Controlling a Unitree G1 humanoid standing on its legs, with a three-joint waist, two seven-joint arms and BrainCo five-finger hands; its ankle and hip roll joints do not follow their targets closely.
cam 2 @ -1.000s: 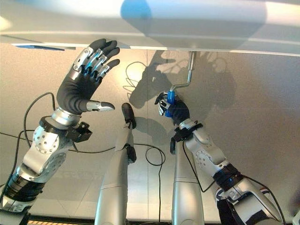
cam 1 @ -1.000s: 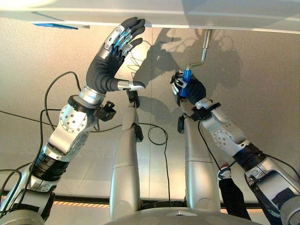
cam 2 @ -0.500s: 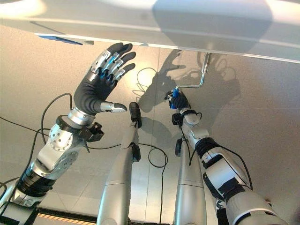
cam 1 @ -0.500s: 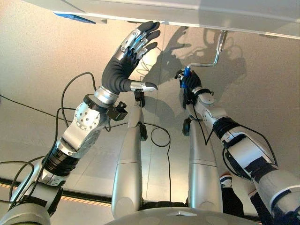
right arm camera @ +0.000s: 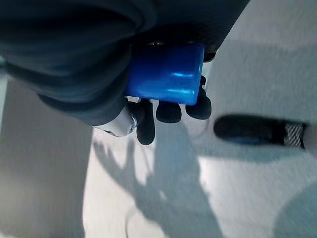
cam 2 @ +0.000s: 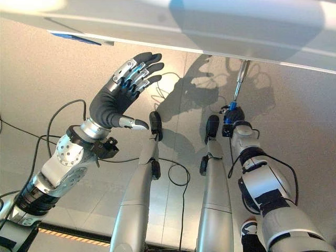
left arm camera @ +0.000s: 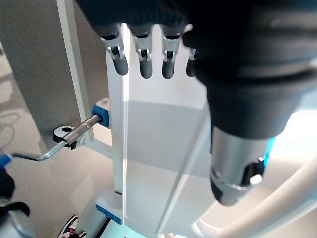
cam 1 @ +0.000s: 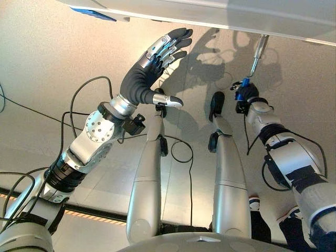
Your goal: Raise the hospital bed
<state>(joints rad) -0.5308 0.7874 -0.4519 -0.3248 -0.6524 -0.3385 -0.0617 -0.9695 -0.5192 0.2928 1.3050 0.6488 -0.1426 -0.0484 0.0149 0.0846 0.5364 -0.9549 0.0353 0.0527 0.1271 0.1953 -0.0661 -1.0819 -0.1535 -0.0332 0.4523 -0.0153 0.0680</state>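
My left robot hand hangs with fingers spread straight and nothing held, just below the hospital bed frame's white edge. Right of it, my right robot hand is curled round the crank's blue handle, the crank running up to the bed frame

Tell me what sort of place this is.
Probably a hospital room or a care training lab. A white bed frame hangs over a plain pale floor, and the right hand grips the blue handle of its metal crank.
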